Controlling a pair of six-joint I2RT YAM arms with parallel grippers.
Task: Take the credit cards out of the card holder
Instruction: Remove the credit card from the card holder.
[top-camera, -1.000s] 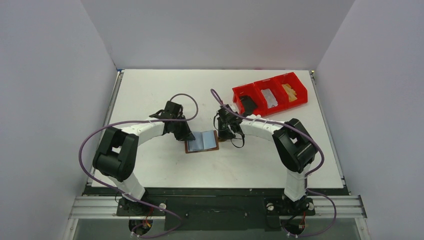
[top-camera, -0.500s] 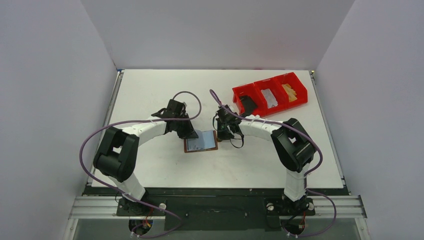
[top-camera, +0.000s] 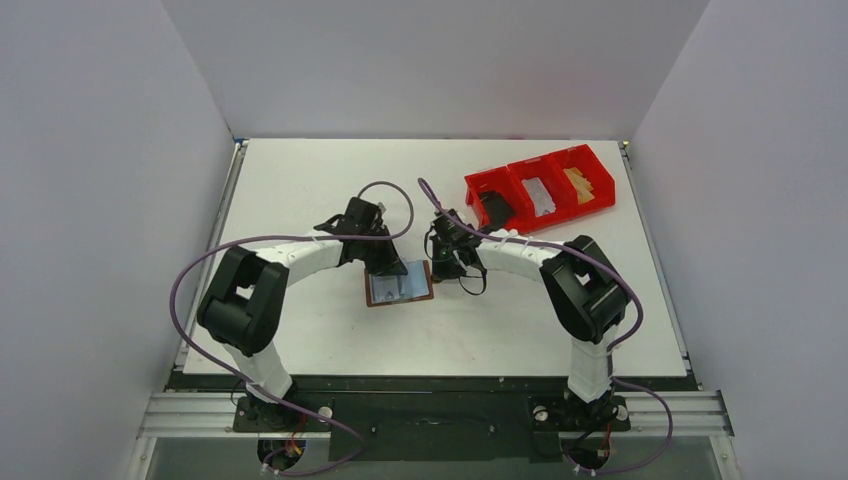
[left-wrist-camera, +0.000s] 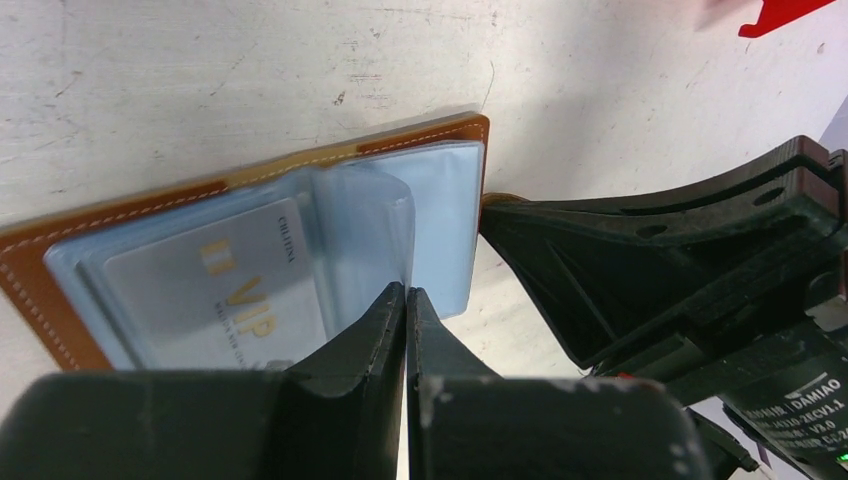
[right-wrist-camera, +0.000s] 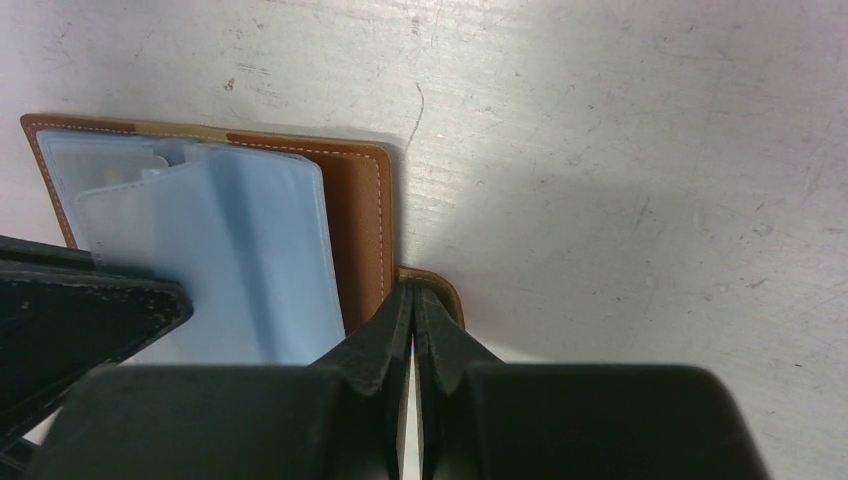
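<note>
The left gripper (left-wrist-camera: 405, 292) is closed, both fingers pressed together. Its tips meet on the edge of a pale blue pocket leaf (left-wrist-camera: 385, 225) in the middle of the card holder (left-wrist-camera: 60, 262). This leaf stands up in a curve, while the other pockets lie flat. The right gripper (right-wrist-camera: 412, 296) is also closed. Its tips sit on the small brown tab (right-wrist-camera: 447, 292) that comes out from the right edge of the holder. I cannot tell if the tab is pinched or only pressed down on the counter (top-camera: 300, 180).

The card holder lies open and flat on the counter, between the two grippers, with the brown leather under and the pale blue pockets facing up. In the left wrist view a pale grey card (left-wrist-camera: 215, 285) with gold letters "VIP" shows through the clear pocket on the left half. It is fully inside the pocket.

From above, both arms bend inward toward the holder, the left one from the left and the right one from the right. The two grippers are near each other, over opposite sides of the holder.

Further right, toward the far side of the counter and well apart from the holder, stands a red bin (top-camera: 475, 190) with three compartments. A black thing (top-camera: 495, 209) lies in the left compartment, a grey thing (top-camera: 540, 195) in the middle one and a tan thing (top-camera: 581, 182) in the right one.
</note>
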